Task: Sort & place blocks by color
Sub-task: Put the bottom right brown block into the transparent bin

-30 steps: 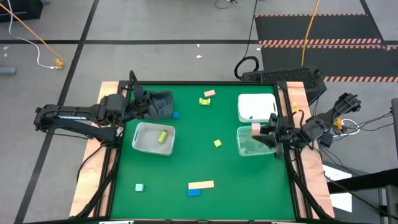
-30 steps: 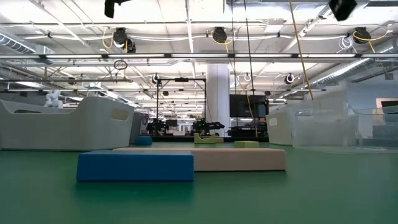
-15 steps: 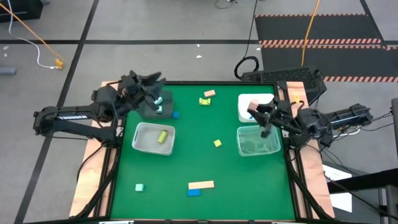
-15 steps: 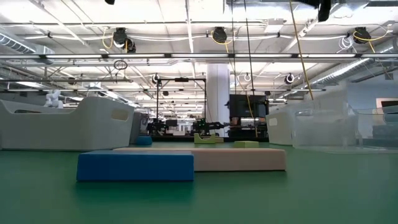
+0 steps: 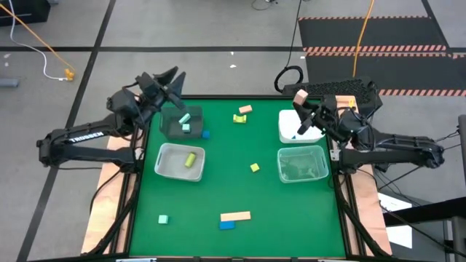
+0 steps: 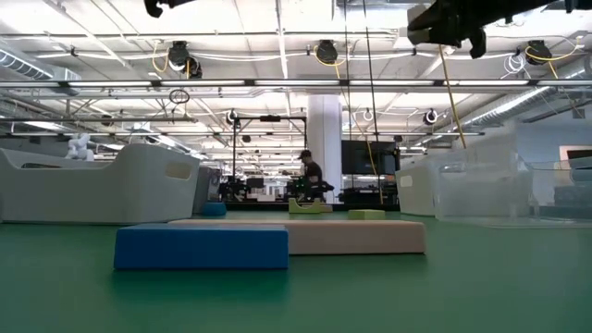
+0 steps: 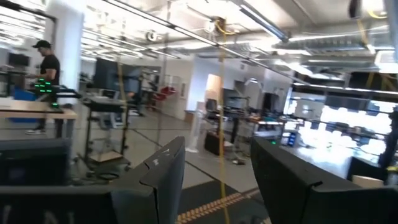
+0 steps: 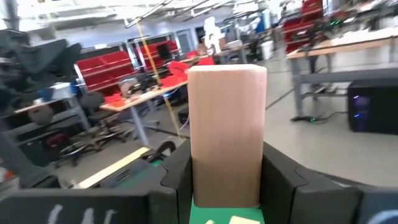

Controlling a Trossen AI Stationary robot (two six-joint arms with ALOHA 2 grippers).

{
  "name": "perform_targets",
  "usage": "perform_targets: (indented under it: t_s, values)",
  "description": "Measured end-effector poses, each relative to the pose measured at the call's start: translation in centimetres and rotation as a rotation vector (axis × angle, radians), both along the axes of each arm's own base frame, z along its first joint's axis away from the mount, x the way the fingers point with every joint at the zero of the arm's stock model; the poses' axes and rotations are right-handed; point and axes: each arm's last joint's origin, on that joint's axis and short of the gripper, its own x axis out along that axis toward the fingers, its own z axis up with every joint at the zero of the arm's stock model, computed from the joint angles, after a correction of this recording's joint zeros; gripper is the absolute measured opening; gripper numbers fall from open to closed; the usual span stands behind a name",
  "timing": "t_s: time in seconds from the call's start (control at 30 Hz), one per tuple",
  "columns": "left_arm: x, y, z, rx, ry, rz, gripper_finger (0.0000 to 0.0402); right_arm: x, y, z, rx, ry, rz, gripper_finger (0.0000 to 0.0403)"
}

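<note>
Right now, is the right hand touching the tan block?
Touching. The right wrist view shows the tan block clamped between the right hand's fingers, flush on both sides.

A green felt-topped table (image 5: 240, 182) w/ pale wooden side rails is sitting on a grey concrete floor (image 5: 182, 29). Four bins are resting on it: a dark grey rectangular bin (image 5: 173, 128) at the far left, a light grey bin (image 5: 166, 167) just in front of it, a white rectangular bin (image 5: 290, 131) at the far right, a clear plastic bin (image 5: 300, 169) just in front of that. A yellow cable (image 5: 33, 33) is running across the floor; red-and-black striped matting (image 5: 364, 25) is lying beyond the table. In the left wrist view, a person in dark top & cap (image 7: 45, 68) is standing at a workbench (image 7: 34, 115).
</note>
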Motion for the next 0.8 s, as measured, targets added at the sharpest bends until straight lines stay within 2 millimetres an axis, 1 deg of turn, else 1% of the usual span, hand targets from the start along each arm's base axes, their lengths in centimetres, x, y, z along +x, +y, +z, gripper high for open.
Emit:
perform_targets:
  t_s: [0.23,0.33,0.4,0.53,0.67,0.73,0.8]
  values:
    - [-0.6,1.3,0.0,0.000,0.001,0.075,0.0184,-0.1,-1.1,-0.4,0.102,-0.030,0.164,0.0112]
    - [-0.8,1.6,0.0,0.000,0.001,0.093,0.0184,0.0,-1.1,-1.0,0.207,-0.020,0.295,0.0112]
    - [-0.8,1.7,0.0,0.000,0.002,0.098,0.0184,0.0,-0.9,-1.7,0.319,0.016,0.401,0.0112]
    - [-0.8,1.7,-0.1,-0.004,0.010,0.097,0.0184,-0.2,-0.1,-3.7,0.610,0.159,0.605,0.0112]
    - [-0.7,1.8,-0.4,-0.018,0.040,0.096,0.0184,-0.9,0.9,-5.7,0.867,0.344,0.748,0.0112]
    - [-0.6,1.8,-0.8,-0.054,0.060,0.085,0.0184,-1.2,1.4,-6.3,0.941,0.419,0.780,0.0112]
    - [-0.4,1.8,-1.4,-0.111,0.080,0.071,0.0184,-1.6,1.7,-6.9,0.978,0.484,0.788,0.0112]
